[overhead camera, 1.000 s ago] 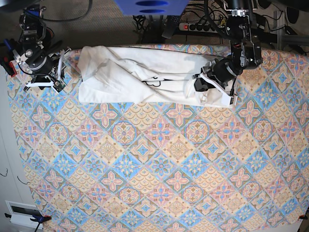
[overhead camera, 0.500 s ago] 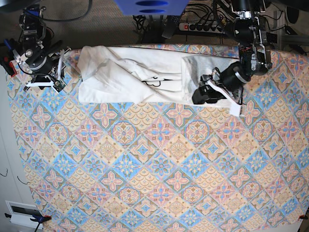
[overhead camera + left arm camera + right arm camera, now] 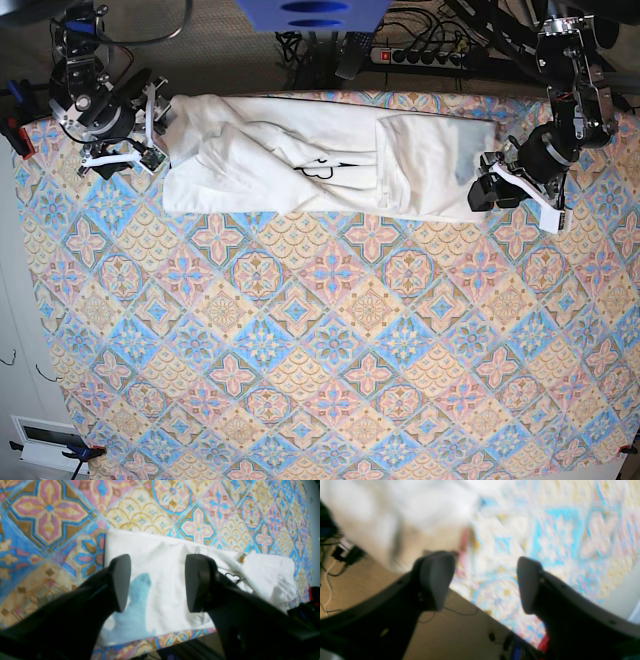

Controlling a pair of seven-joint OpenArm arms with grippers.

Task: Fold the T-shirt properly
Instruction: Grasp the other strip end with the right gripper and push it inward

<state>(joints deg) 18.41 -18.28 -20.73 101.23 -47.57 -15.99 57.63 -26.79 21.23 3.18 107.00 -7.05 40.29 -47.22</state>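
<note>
Patterned cloth (image 3: 330, 350) bears the T-shirt (image 3: 320, 170); wrist views show both hands gaping, empty.

I am looking down past the left gripper (image 3: 155, 582), whose two black fingers (image 3: 120, 582) are standing wide apart with nothing between them. Beyond them the T-shirt (image 3: 162, 592) is lying folded flat on the patterned tablecloth (image 3: 50, 512). Its bunched end is sitting farthest from the gripper.
</note>
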